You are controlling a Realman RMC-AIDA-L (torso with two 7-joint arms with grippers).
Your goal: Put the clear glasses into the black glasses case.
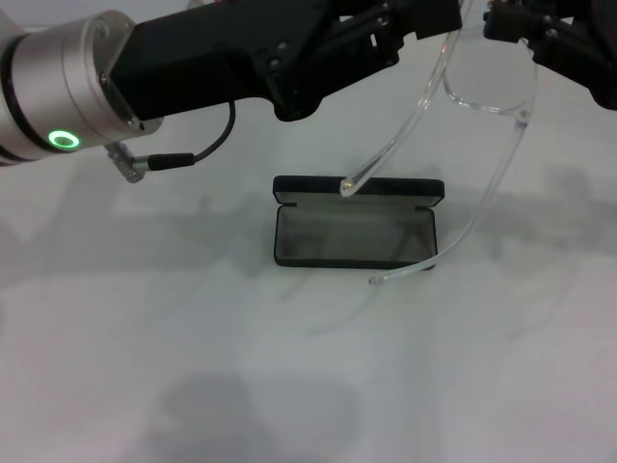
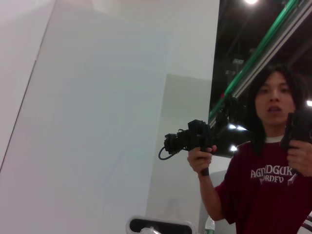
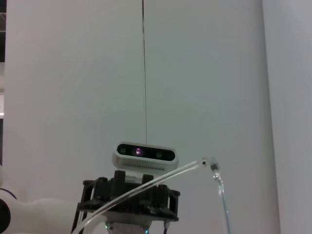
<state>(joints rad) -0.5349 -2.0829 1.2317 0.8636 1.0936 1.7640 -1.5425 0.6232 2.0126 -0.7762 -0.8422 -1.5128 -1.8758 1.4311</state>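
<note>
Both end effectors grip clear glasses aloft.

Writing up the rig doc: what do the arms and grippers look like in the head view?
The left arm has a silver cylindrical joint with a glowing green ring, then a black angular link. A thin black cable loops beneath it to a small metal plug. The left gripper and right gripper are black, boxy and mechanical. No markings or sleeves are visible.

White table, open black case
</note>
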